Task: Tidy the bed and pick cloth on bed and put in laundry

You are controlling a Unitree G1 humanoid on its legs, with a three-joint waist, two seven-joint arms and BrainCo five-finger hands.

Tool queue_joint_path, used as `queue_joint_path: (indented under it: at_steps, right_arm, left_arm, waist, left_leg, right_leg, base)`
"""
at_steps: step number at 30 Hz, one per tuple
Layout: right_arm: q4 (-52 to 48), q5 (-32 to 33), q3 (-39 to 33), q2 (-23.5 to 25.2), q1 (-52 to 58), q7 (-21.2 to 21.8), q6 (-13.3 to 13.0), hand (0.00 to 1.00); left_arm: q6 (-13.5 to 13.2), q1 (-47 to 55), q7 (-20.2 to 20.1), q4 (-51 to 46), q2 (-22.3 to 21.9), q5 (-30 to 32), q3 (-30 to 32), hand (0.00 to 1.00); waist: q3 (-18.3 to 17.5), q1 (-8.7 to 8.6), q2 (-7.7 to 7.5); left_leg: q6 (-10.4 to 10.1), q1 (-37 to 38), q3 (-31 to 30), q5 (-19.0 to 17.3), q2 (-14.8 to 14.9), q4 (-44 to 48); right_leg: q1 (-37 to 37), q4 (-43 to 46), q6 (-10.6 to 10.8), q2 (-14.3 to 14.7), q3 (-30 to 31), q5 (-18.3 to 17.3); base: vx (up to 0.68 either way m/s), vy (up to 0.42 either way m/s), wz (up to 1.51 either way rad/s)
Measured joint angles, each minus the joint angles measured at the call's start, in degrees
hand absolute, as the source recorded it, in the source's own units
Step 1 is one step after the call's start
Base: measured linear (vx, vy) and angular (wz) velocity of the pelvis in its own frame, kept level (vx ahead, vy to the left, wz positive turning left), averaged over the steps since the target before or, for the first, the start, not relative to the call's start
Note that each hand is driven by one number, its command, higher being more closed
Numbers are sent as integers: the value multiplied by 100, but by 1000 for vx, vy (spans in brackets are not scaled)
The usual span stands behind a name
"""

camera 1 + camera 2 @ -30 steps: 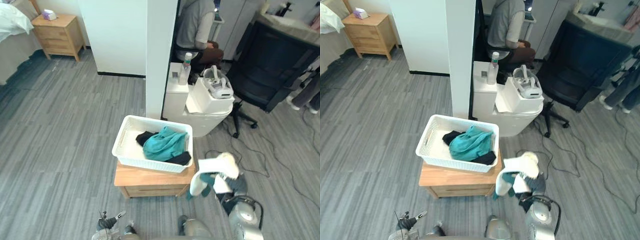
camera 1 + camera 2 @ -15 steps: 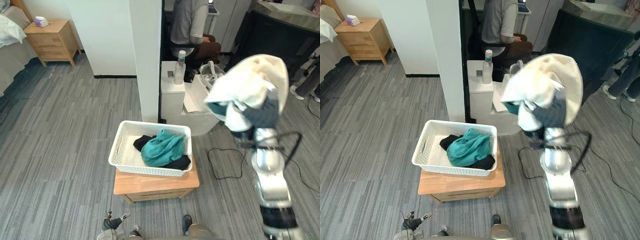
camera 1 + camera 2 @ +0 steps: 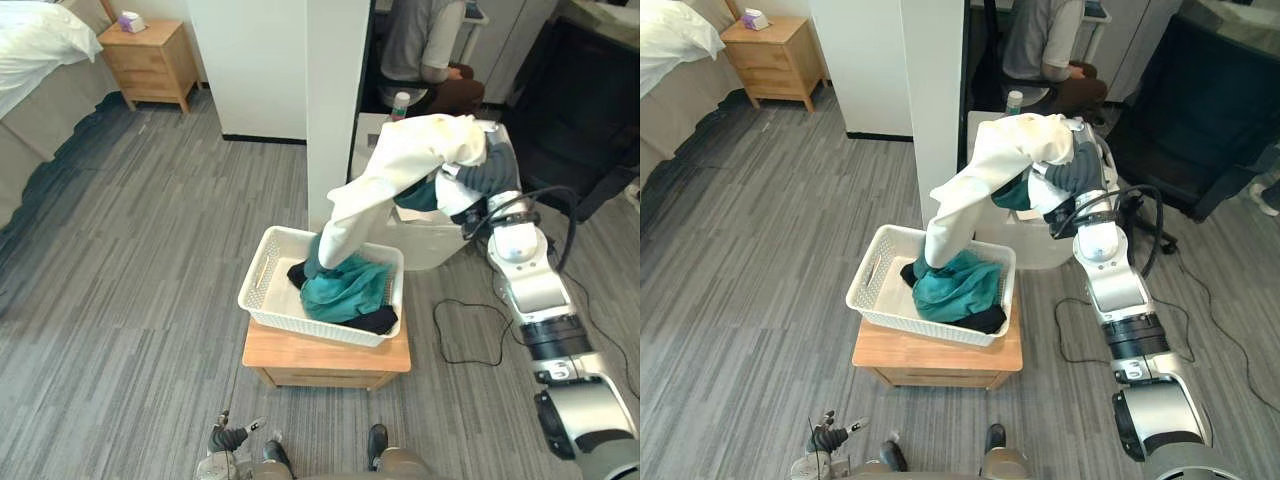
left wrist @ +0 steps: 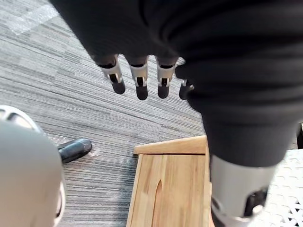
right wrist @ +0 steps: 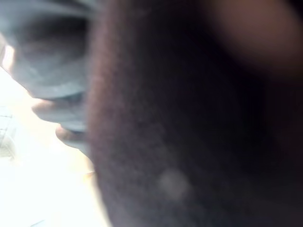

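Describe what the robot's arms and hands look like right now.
The right arm is a chain of rounded silver-grey segments with black joint bands; a dark ribbed cover wraps the right hand. The left hand has silver fingers with dark tips under the same dark cover.

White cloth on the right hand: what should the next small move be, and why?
Probably bring the right hand leftward over the white basket and lower it. The white cloth drapes over that hand; only its lower end reaches the teal cloth in the basket, while the rest hangs beyond the basket's right rim and might fall outside.
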Motion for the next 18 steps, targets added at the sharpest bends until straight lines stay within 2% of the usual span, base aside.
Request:
queue_joint_path:
  at_steps: [1, 3, 5, 7, 13, 18]
  right_arm:
    - [32, -4, -22, 79, 139, -11, 87, 100]
    - [32, -17, -25, 339, 388, -32, 137, 100]
    - [82, -42, 46, 776, 647, -8, 187, 100]
    - [500, -75, 268, 987, 646, 13, 203, 100]
    - [1162, -305, 376, 1300, 599, -2, 365, 100]
    - [1806, -1091, 601, 1527, 76, -141, 403, 100]
  left_arm:
    - [-2, -2, 0, -20, 7, 0, -48, 0]
    - [7, -8, -1, -25, 52, 1, -97, 0]
    - [27, -10, 0, -21, 133, 21, -164, 0]
    - [19, -29, 5, -19, 190, 29, -167, 0]
    - [38, -69, 16, 124, 249, 19, -171, 0]
    - [21, -145, 51, 153, 250, 15, -165, 0]
  waist:
    - [43, -5, 67]
    - [86, -6, 110]
    - [126, -8, 131]
    - [214, 20, 114]
    - [599, 85, 121]
    - [815, 174, 131]
  left_leg:
    - [0, -47, -12, 17, 0, 0]
    - [-7, -107, 21, 15, 6, -1]
    - [-6, -208, 105, 35, 1, -3]
    - [4, -292, 197, 45, -4, -3]
    - [67, -740, 199, 159, -12, -1]
    - [77, -994, 195, 192, 3, 0]
  right_leg:
    - [-46, 8, 1, -11, -1, -1]
    - [-131, 13, 10, -17, 47, -1]
    - [-275, 3, 44, -27, 130, 20]
    - [-422, 4, 38, -49, 235, 76]
    - [-864, -13, -16, -49, 256, 238]
    - [-1071, -101, -49, -18, 253, 344]
  base:
    - [-61, -2, 5]
    - [-75, -4, -6]
    - [-47, -1, -21]
    - [-31, 12, -23]
    - [-4, -2, -2]
    - [15, -6, 0]
